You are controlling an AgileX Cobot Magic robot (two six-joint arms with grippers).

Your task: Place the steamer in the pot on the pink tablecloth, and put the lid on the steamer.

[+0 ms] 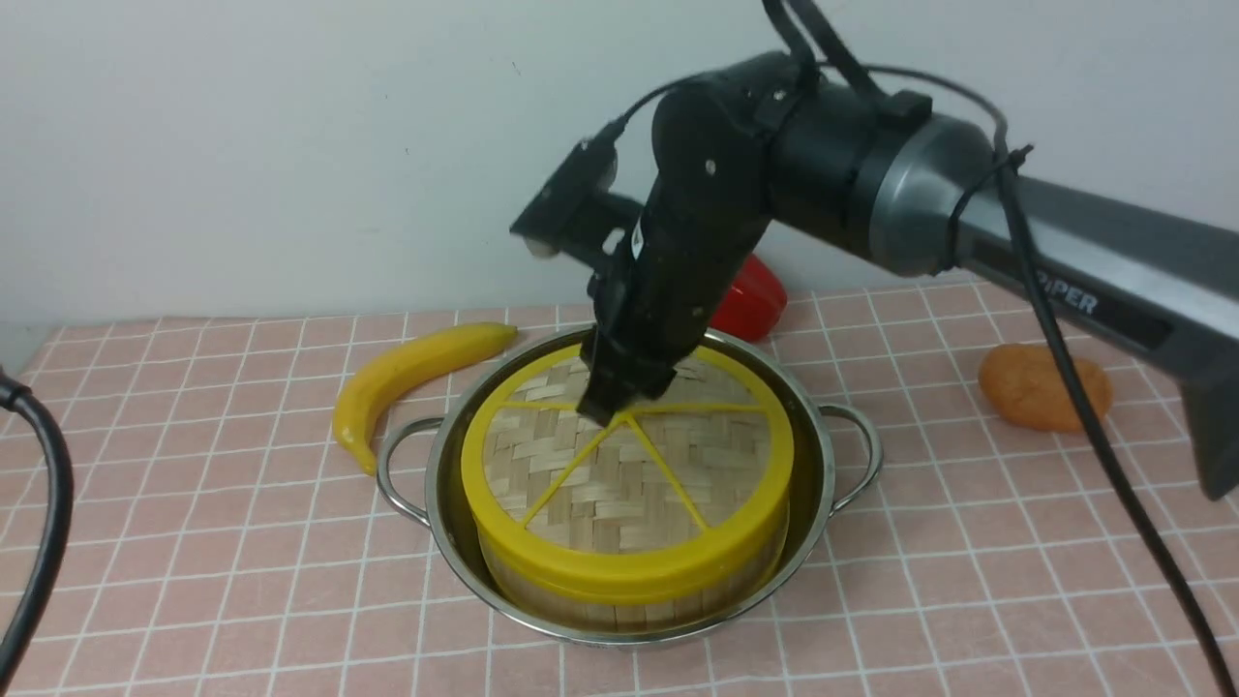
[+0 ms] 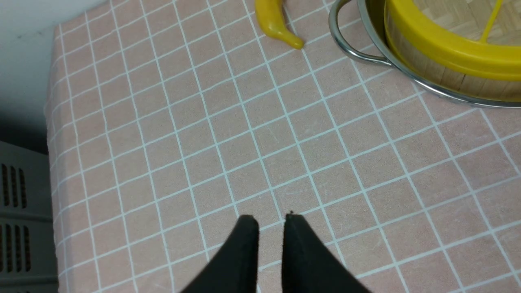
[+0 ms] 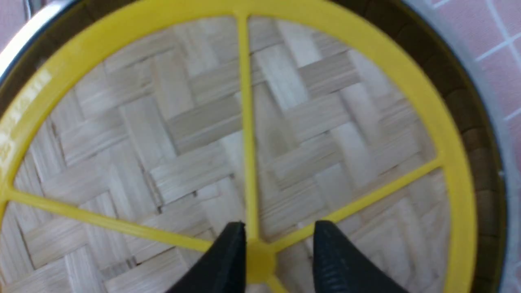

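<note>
The pink tablecloth (image 1: 871, 620) covers the counter up to its near edge. Over it, on the robot's left, the left tool (image 2: 270, 221) hangs with its 2 fingers (image 2: 244, 252) almost together, a slim gap between them, holding nothing. Further in sits the pot (image 1: 465, 571), with the steamer (image 1: 629, 605) standing inside it. The lid (image 1: 619, 494) lies flat on the steamer. The right tool (image 1: 612, 405) points down at the lid's centre, jaws apart on either side of the knob (image 3: 258, 260). A banana (image 1: 407, 373) lies left of the pot, an orange lump (image 1: 1041, 387) lies right, and a red object (image 1: 755, 295) sits behind.
</note>
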